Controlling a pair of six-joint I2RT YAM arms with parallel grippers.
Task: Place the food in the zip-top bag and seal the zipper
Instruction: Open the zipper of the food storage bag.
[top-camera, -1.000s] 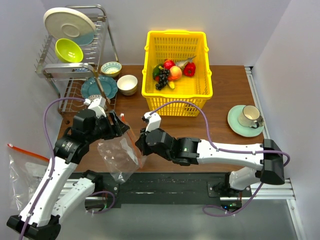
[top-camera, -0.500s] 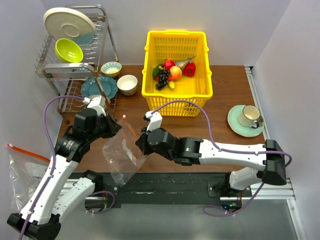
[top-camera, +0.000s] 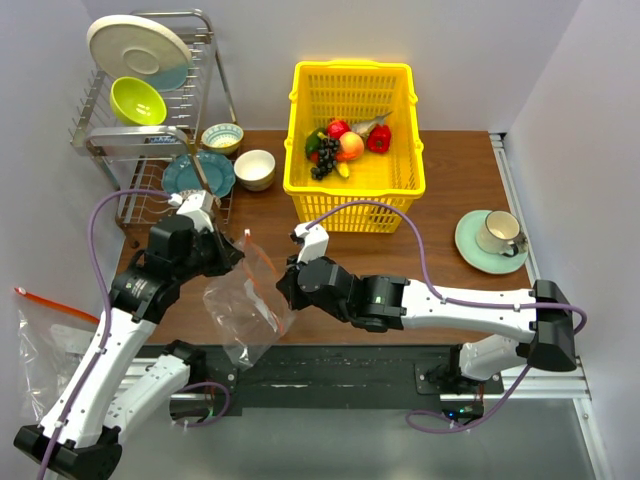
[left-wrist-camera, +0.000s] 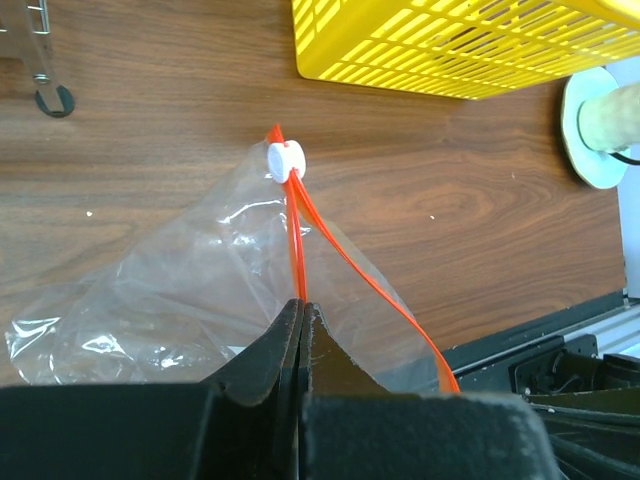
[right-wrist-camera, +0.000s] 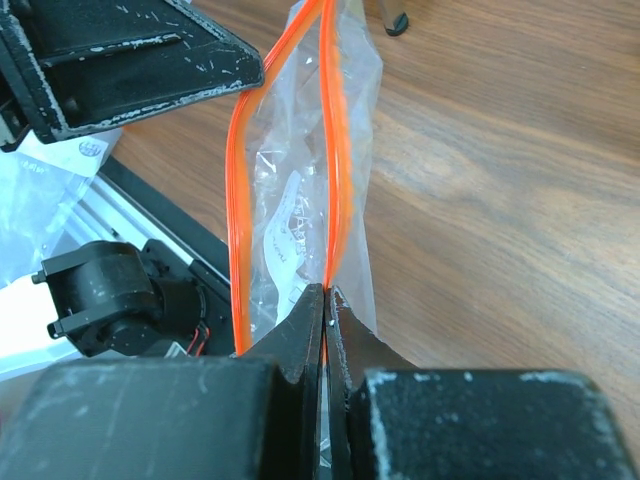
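The zip-top bag (top-camera: 243, 310) hangs crinkled and clear between my two grippers, over the table's near edge. Its red-orange zipper (left-wrist-camera: 297, 235) splits into two strips below a small white end piece (left-wrist-camera: 284, 160). My left gripper (left-wrist-camera: 302, 305) is shut on one strip, and my right gripper (right-wrist-camera: 327, 292) is shut on the other strip (right-wrist-camera: 338, 150), so the mouth gapes a little. From above, the left gripper (top-camera: 235, 256) and right gripper (top-camera: 284, 287) flank the bag. The food (top-camera: 345, 145) lies in the yellow basket (top-camera: 300, 120).
A dish rack (top-camera: 150, 120) with a plate and green bowl stands at the back left, with two bowls (top-camera: 254, 168) and a teal plate beside it. A cup on a saucer (top-camera: 492, 240) sits at the right. Another flat clear bag (top-camera: 40, 345) lies off the table's left side.
My left gripper has closed on the bag's zipper strip; a second ago it stood open beside it. The bag's mouth has shifted slightly. The right gripper kept its hold.
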